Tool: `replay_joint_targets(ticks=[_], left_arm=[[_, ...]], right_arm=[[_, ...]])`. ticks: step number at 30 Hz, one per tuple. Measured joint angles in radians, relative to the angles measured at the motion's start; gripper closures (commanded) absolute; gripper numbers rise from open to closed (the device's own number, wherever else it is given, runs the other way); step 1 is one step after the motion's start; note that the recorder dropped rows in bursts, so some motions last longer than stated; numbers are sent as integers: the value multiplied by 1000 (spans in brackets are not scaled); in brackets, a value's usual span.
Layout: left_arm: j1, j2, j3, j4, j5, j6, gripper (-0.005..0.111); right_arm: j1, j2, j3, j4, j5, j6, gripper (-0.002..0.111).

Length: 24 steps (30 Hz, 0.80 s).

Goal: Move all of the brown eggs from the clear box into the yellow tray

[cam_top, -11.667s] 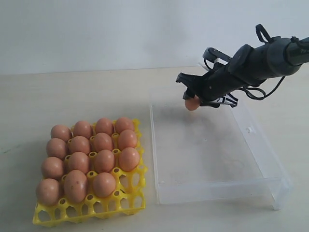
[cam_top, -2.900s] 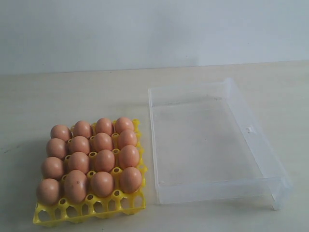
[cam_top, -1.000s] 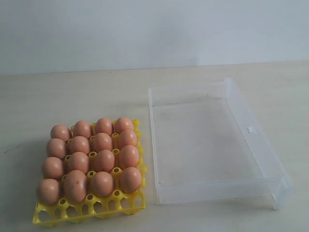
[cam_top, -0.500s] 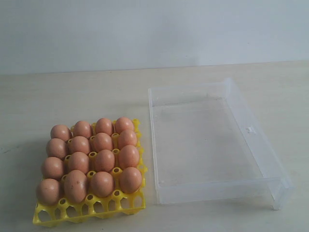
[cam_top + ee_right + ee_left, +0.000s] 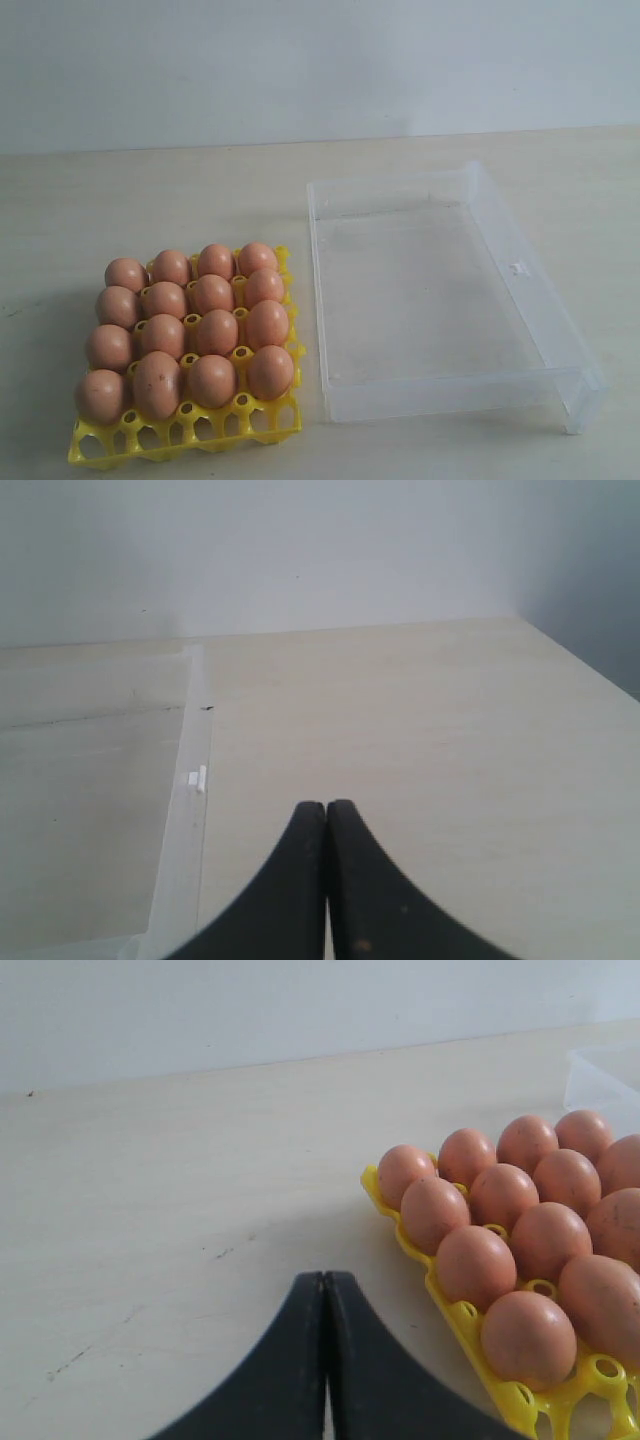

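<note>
Several brown eggs fill the cups of the yellow tray at the front left of the exterior view; its nearest row of cups holds none. The clear box lies to the tray's right with nothing inside. Neither arm shows in the exterior view. In the left wrist view my left gripper is shut and holds nothing, apart from the tray and its eggs. In the right wrist view my right gripper is shut and holds nothing, beside the box wall with its small clasp tab.
The pale wooden table stretches bare around the tray and box. A light wall rises behind it. In the right wrist view, bare table extends beyond the box.
Earlier the right gripper held an egg over the box and one tray cup in the fourth row was bare. Now that cup holds an egg and the arm is out of the exterior view.
</note>
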Motion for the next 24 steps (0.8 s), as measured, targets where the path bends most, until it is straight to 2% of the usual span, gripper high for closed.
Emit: replay_joint_targets(ticks=[6, 24], left_arm=[[0, 0, 0, 0, 0, 0, 107], [0, 0, 0, 0, 0, 0, 107]], right_arm=[[36, 0, 0, 0, 0, 0, 108], [37, 0, 0, 0, 1, 0, 108]])
